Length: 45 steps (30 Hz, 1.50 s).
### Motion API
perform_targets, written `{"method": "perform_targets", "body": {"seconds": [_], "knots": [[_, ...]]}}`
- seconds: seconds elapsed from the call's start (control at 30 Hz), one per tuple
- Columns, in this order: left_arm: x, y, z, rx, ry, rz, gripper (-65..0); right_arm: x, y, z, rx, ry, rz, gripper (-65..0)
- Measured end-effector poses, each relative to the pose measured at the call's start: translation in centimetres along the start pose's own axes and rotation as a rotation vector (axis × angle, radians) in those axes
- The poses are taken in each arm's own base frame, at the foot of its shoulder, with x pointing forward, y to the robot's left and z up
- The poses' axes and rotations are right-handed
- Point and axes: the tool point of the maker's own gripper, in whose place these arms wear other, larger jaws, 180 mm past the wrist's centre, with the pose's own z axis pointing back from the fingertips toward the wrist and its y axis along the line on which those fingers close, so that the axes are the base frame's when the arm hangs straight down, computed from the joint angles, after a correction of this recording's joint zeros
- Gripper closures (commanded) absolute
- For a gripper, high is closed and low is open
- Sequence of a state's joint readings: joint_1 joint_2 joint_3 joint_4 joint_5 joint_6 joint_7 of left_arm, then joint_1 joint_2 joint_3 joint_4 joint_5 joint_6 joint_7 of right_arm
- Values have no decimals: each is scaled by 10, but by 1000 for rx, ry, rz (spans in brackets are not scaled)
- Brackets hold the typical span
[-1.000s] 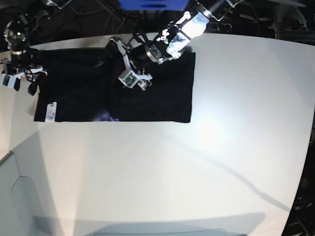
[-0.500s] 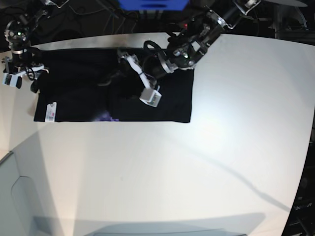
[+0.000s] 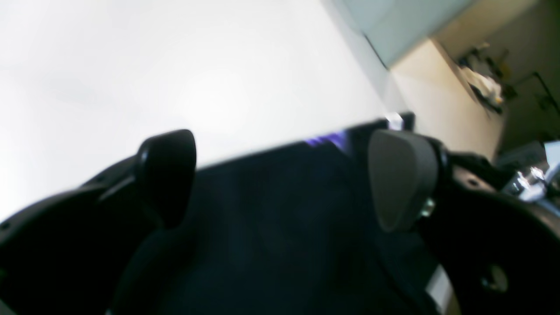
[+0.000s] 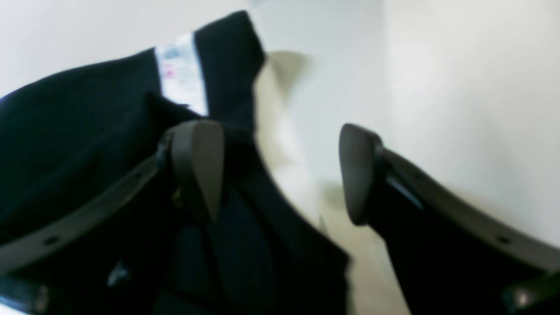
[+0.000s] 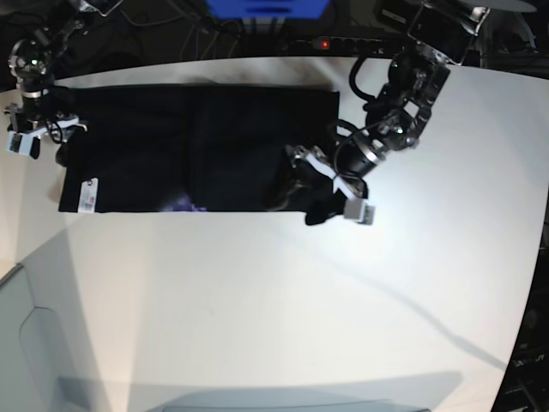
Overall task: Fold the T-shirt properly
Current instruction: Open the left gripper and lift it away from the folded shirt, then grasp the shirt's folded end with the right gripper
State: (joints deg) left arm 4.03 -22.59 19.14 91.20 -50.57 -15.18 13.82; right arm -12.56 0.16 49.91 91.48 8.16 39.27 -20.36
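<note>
I see the T-shirt (image 5: 197, 146) lying flat on the white table (image 5: 283, 300), folded into a wide black rectangle along the far part of the tabletop. Its small white tag (image 5: 87, 194) sits near the front corner on my right arm's side, and a bit of the purple print (image 5: 184, 203) peeks out along the front edge near the middle.

My left gripper (image 5: 330, 193) hangs over the front corner of the shirt at the end nearest that arm. In the left wrist view its two dark fingers (image 3: 168, 175) stand wide apart with nothing between them; below them I see black fabric, and beyond it the straight front edge of the shirt against the bright table, with a streak of purple at that edge.

My right gripper (image 5: 39, 137) is at the opposite end, at the shirt's short edge. In the right wrist view its fingers (image 4: 199, 166) are also spread wide and hold nothing. One finger is over the black cloth, the other over bare table, so the shirt's edge runs between them. The white tag shows further along that edge. The left gripper does not touch the fabric, but whether the right one does I cannot tell; both wrist pictures are blurred.
</note>
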Motion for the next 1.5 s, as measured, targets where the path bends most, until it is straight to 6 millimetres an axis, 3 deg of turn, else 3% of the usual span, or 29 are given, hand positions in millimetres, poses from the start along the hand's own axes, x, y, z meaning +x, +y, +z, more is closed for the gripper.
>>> {"method": "perform_targets", "body": {"seconds": [0.13, 0.27, 0.37, 0.6, 0.67, 0.8, 0.93, 1.2, 1.33, 1.5], "knots": [[6, 26, 18, 79, -23, 20, -603, 1, 4, -3, 12, -2, 0, -425], [27, 54, 38, 164, -98, 26, -603, 0, 4, -3, 10, 3, -1, -427], [26, 70, 55, 223, -112, 42, -603, 8, 6, -7, 13, -21, -6, -427], [33, 102, 90, 338, -156, 58, -603, 10, 32, -16, 89, -17, 17, -427], [33, 107, 98, 360, -162, 61, -603, 5, 38, -20, 106, -9, 6, -427], [27, 113, 107, 386, -154, 71, -603, -26, 40, -29, 118, 69, -54, -426], [30, 116, 112, 402, -169, 72, -603, -27, 30, -37, 116, 62, -74, -423], [29, 119, 115, 411, -168, 76, -603, -31, 30, -39, 120, 47, -106, -419], [28, 119, 116, 412, -166, 77, -603, -34, 29, -40, 124, 24, -148, -356], [26, 120, 116, 416, -163, 80, -603, -39, 25, -44, 129, 24, -170, -170]]}}
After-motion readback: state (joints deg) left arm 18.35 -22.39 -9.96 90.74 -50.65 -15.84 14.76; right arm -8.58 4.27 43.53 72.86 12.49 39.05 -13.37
